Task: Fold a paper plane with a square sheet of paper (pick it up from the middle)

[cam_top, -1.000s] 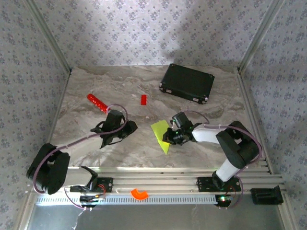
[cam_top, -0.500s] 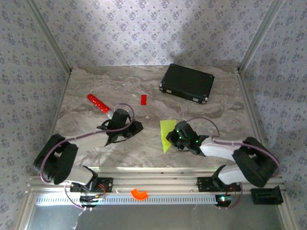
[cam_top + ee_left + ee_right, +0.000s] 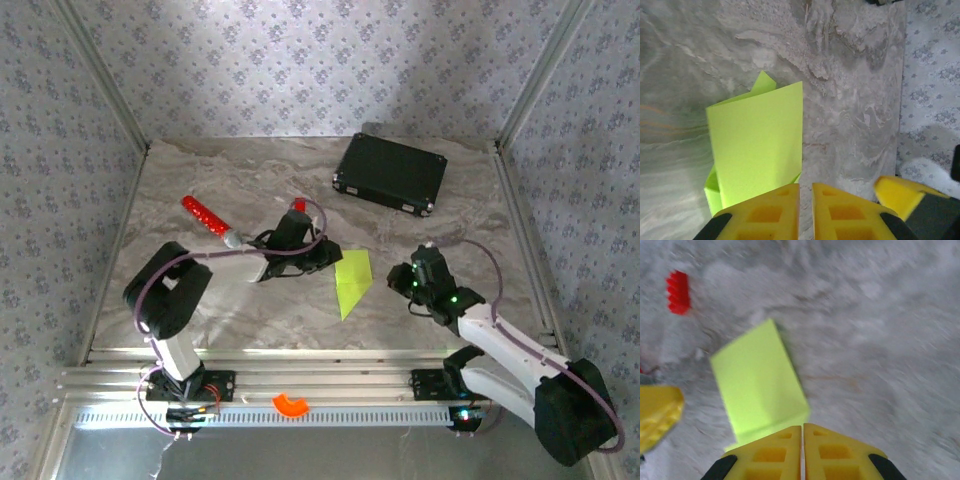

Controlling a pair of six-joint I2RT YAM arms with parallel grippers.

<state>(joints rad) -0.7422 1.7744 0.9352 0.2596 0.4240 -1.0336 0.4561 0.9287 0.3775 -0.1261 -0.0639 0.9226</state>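
Case [image 3: 390,173] shut, black, far side, folded lime paper [image 3: 352,281] mid-table

- Wide bare table [image 3: 190,172] at far left, open for passing.
- Far right corner blocked by black case [image 3: 390,173].
- Red stick [image 3: 203,214] and red block [image 3: 298,206] in the way, left of centre.
- Tight gap at the paper [image 3: 352,282], hemmed between left gripper [image 3: 327,258] and right gripper [image 3: 405,283].
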